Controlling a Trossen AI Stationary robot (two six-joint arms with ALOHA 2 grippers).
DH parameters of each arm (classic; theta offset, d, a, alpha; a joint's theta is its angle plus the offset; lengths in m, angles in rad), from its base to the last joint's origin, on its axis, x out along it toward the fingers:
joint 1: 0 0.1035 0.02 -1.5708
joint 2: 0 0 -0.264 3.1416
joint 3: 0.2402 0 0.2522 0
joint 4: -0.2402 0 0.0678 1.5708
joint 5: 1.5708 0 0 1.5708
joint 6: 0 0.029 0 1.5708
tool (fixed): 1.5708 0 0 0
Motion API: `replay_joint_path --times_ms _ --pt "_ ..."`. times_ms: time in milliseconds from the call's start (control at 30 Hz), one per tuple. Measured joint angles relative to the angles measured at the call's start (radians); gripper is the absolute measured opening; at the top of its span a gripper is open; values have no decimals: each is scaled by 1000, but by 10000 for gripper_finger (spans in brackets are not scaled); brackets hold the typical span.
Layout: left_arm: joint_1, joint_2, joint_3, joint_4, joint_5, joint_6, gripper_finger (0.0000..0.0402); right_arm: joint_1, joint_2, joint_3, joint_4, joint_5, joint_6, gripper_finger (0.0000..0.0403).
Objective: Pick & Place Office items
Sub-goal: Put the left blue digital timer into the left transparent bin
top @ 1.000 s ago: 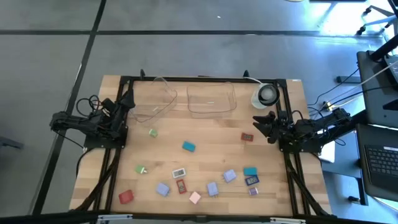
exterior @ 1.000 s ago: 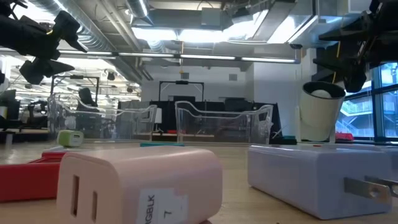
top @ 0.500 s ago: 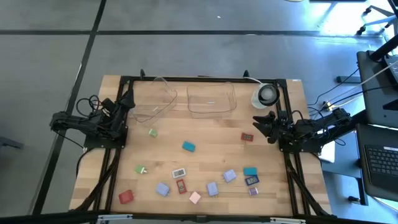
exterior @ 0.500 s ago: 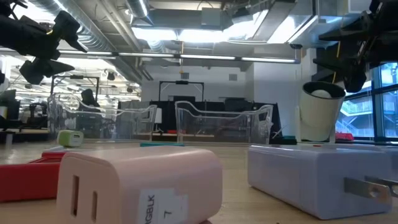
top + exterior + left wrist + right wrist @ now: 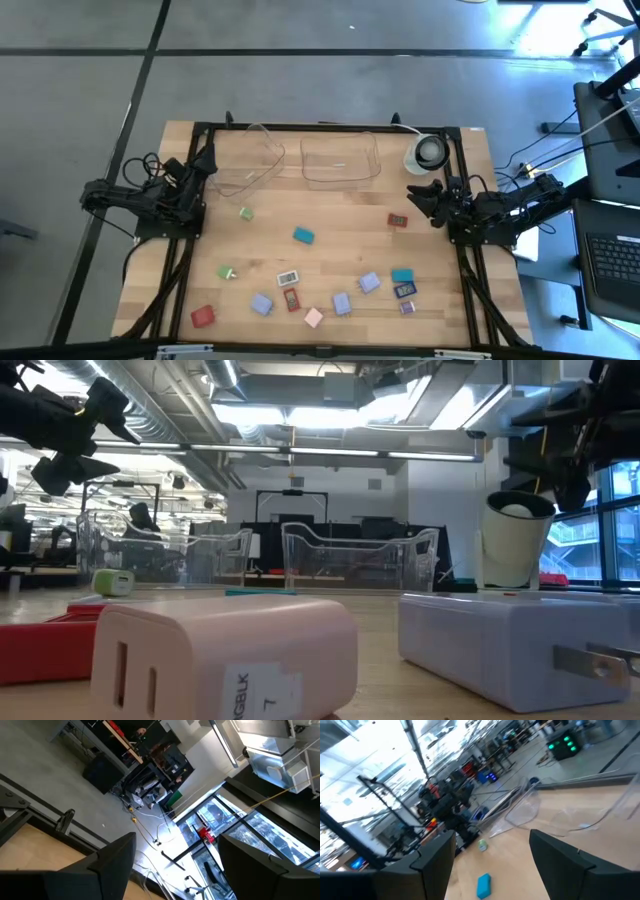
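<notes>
**Operator:** State the location of the office items.

**Technician:** They lie loose on the table, spread over its near half, none held. The red block lies closest to the right claw: just ahead of it and slightly toward the near edge. The teal block lies farther ahead of that claw, about midway between both arms. The small green block lies inward of the left claw, toward the near edge.

**Operator:** Which arm is nearer, and what is the block's axis?

**Technician:** In my judgement the right arm, for the red block. Its long axis runs left to right.

**Operator:** Claw state and arm pose?

**Technician:** Right claw: fingers parted, nothing between them; the arm is folded low at the table's right edge, claw pointing inward. Left claw: fingers spread wide, empty; the arm is folded at the left edge beside the clear trays, claw pointing level, toward the table's far edge.
</notes>
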State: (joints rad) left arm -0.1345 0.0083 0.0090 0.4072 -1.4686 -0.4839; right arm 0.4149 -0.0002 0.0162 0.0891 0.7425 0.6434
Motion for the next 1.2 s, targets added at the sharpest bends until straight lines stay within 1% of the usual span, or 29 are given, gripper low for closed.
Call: replay_joint_path --times_ms 67,933,1067,1133,1200 --pt "0 0 0 0 0 0 276 0 0 0 0 13 0 258" --pt "0 0 0 0 -6 0 276 0 0 0 0 2 13 258" --pt "0 0 0 1 -30 -6 276 0 0 0 0 11 19 258" --pt "0 0 0 6 -15 -39 276 0 0 0 0 44 20 258" --pt "0 0 0 9 48 -50 276 0 0 0 3 78 28 258"
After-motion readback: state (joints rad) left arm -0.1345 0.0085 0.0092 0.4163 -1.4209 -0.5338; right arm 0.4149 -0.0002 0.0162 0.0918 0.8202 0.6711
